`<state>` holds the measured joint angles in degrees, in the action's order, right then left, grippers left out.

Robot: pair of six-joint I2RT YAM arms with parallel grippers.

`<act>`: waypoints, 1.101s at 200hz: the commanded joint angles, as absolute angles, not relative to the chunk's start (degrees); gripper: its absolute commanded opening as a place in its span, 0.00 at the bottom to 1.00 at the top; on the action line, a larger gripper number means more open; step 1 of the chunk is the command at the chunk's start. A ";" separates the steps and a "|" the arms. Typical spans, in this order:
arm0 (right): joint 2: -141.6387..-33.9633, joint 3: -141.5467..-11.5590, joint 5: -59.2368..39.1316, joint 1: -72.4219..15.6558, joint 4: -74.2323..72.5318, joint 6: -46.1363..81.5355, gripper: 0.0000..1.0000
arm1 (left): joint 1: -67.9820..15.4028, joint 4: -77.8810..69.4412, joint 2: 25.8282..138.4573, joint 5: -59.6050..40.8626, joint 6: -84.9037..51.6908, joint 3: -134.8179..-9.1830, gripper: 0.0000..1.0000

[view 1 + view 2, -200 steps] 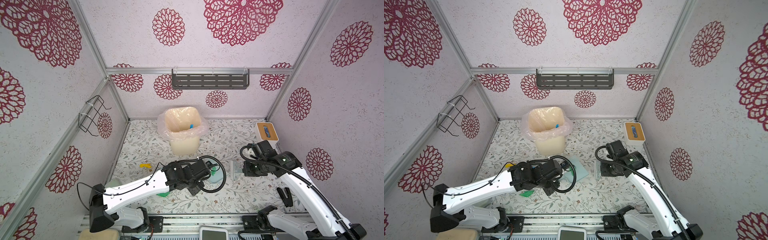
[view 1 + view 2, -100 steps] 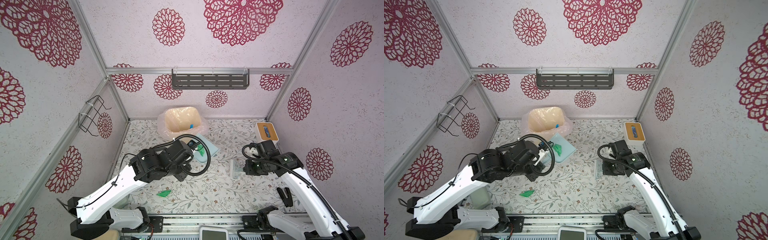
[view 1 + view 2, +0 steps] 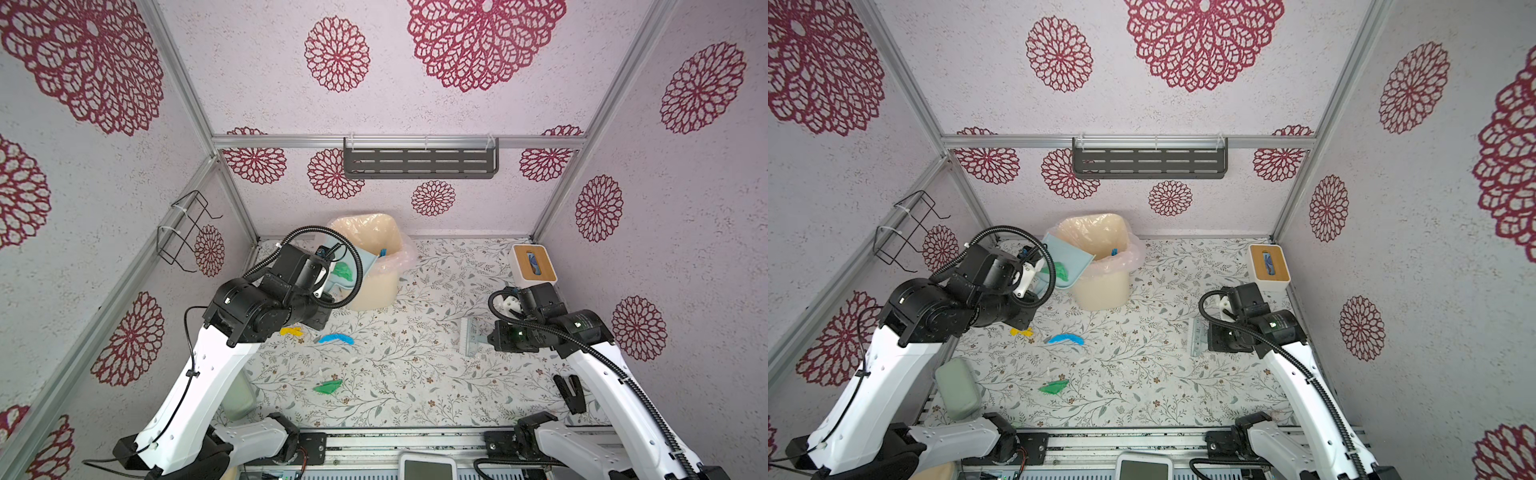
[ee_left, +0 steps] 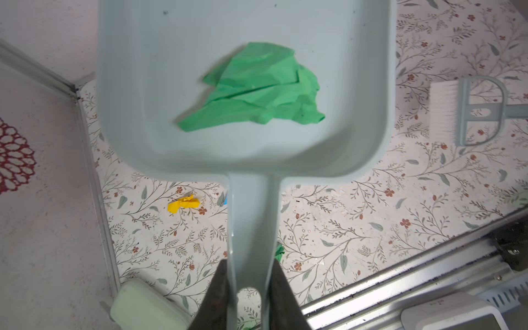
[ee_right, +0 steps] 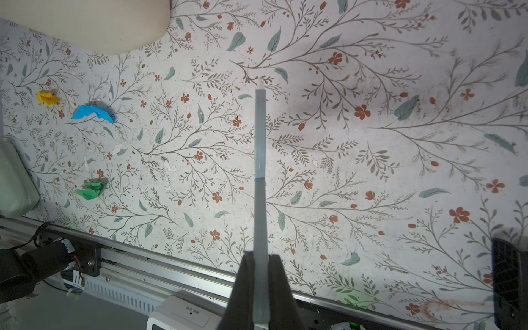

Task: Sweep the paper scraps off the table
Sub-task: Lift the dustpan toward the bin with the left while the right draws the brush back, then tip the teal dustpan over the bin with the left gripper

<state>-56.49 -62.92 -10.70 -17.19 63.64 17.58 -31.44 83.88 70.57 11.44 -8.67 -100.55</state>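
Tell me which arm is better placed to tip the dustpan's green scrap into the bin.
Left. The left gripper grips the dustpan handle, pan raised at the rim of the bin, green scrap inside. The right gripper holds only the brush.

both arms pair glossy white link shells with matte black joint housings. the left arm (image 3: 199,386) has a thin black wire (image 3: 190,345) strapped along its white link, dotted with what may be screw holes, and a ribbed black hose (image 3: 316,228) at the wrist. the right arm (image 3: 598,374) bears the same hose and small green lights (image 3: 516,332). the fingers (image 5: 243,294) are dark grey-brown.
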 commanded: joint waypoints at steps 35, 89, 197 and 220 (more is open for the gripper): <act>-51.56 -61.66 -10.28 -16.19 63.36 18.13 0.00 | -19.65 81.06 74.97 7.43 -1.43 -106.51 0.00; -50.38 -61.18 -10.55 -16.08 63.57 18.38 0.00 | -14.55 80.25 81.87 7.29 3.30 -111.26 0.00; -51.14 -61.52 -11.34 -15.95 63.70 17.41 0.00 | -17.57 84.31 96.98 20.60 15.49 -124.99 0.00; -51.48 -61.52 -11.26 -15.91 63.98 16.95 0.00 | -19.76 84.42 99.35 24.33 17.68 -126.00 0.00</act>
